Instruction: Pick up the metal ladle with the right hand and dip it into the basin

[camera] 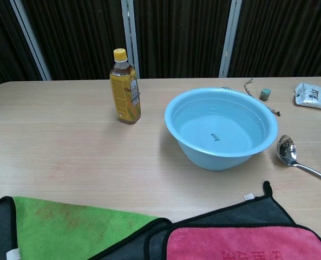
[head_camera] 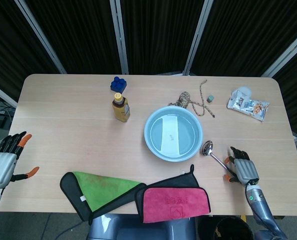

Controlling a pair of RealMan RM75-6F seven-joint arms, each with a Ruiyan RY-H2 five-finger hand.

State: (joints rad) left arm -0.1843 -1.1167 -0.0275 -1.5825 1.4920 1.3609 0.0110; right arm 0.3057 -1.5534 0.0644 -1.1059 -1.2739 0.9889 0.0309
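The ladle lay flat on the surface, its bowl just beside the right rim of the basin and its handle running out toward the right robot hand. That robot hand sat at the handle's far end with its fingers extended and apart; whether they touched the handle could not be told, and nothing was grasped. The left robot hand hung off the surface's left edge, fingers spread and released. The basin held a shallow layer of water. Behind it to the left stood a bottle with a blue block further back. A pink cloth and a green cloth lay along the near edge. A snack packet sat at the far right, near a tangle of cord.
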